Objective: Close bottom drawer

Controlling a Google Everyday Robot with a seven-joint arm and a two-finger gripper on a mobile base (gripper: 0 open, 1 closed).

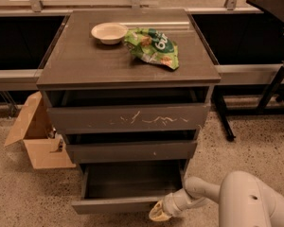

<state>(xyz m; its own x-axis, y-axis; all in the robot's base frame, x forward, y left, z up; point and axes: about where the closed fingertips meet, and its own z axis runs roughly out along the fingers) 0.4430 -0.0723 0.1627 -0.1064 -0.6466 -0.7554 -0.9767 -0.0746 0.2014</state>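
Observation:
The bottom drawer (123,204) of the dark grey-brown cabinet stands pulled out, its shallow grey box showing and its low plain front panel facing me. My gripper (159,213) sits at the right end of that front panel, just in front of it and touching or nearly touching it. The white arm (246,202) comes in from the lower right.
Above it are the middle drawer (132,151) with a small white speck and the top drawer (128,118) with white scratches. A white bowl (109,32) and a green snack bag (152,46) lie on the cabinet top. An open cardboard box (35,136) stands at the left on the floor.

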